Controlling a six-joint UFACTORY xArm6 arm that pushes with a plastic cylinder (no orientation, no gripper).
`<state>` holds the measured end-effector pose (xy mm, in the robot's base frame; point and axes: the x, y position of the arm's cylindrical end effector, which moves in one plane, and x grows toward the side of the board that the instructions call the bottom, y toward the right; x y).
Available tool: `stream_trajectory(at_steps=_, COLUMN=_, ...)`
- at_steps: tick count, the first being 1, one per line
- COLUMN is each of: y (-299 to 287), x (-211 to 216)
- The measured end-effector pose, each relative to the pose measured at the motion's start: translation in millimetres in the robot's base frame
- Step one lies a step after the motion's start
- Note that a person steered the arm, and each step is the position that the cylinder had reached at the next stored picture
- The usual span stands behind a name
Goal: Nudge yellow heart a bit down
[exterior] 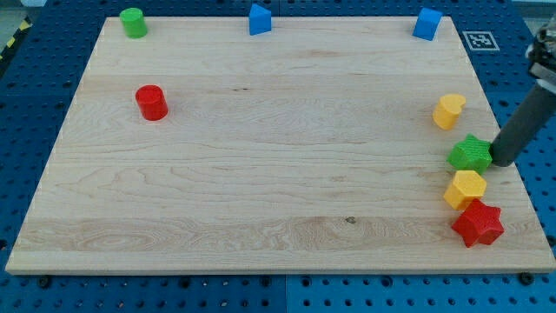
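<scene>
- No pincer here, so no open or closed state; my tip (502, 162) sits beside the green star (471, 154).
- Yellow heart (448, 111) lies just above, near the desk (261, 174) right edge.
- Risk: pushed down, the heart could strike the star, knocking the yellow hexagon (465, 189).

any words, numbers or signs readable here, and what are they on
No readable words, numbers or brands anywhere.
One sign only: a black-and-white square marker on the blue surface past the wooden board's top right corner; a pattern, not text.
The blocks carry no lettering.
</scene>
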<state>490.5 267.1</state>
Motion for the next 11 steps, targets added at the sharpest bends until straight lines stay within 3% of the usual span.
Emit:
stream_trajectory(at_steps=2, y=11.6, x=0.0)
stream_trajectory(at_steps=3, y=57.3, x=-33.1)
stream_trajectory(at_steps=4, y=65.3, x=-78.9)
stream_trajectory(at_steps=5, y=35.2, x=-96.8)
stream_trajectory(at_steps=8, y=-18.0, x=-98.0)
stream_trajectory(at_steps=11, y=-31.8, x=-96.9)
